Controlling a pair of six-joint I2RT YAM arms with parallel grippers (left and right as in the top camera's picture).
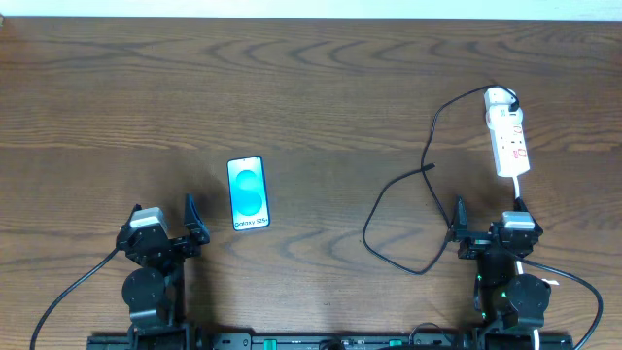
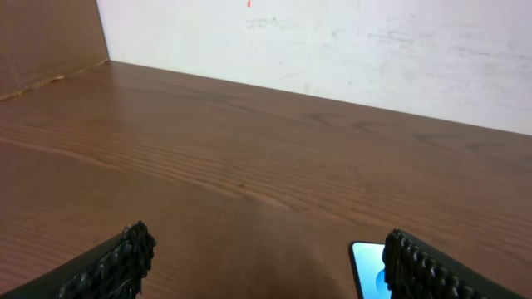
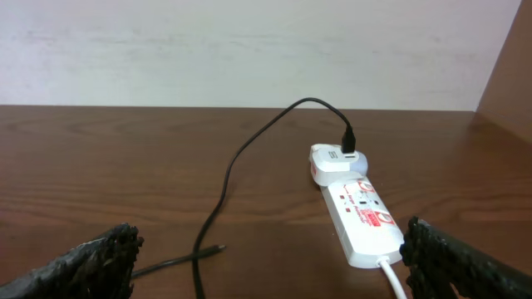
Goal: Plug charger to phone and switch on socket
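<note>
The phone (image 1: pixel 248 193) lies flat, screen up, left of centre; its corner shows in the left wrist view (image 2: pixel 368 266) beside the right finger. The white power strip (image 1: pixel 508 134) lies at the right, with the charger's white plug head (image 1: pixel 500 96) in its far end. The black cable (image 1: pixel 428 156) loops down the table; its free tip (image 3: pixel 218 247) lies on the wood. The strip also shows in the right wrist view (image 3: pixel 359 212). My left gripper (image 1: pixel 161 218) is open and empty, left of the phone. My right gripper (image 1: pixel 489 210) is open and empty, just below the strip.
The strip's white cord (image 1: pixel 520 194) runs down past my right gripper. A white wall (image 3: pixel 249 50) stands at the table's far edge. A brown board (image 2: pixel 46 37) rises at the left side, and another at the right (image 3: pixel 511 75).
</note>
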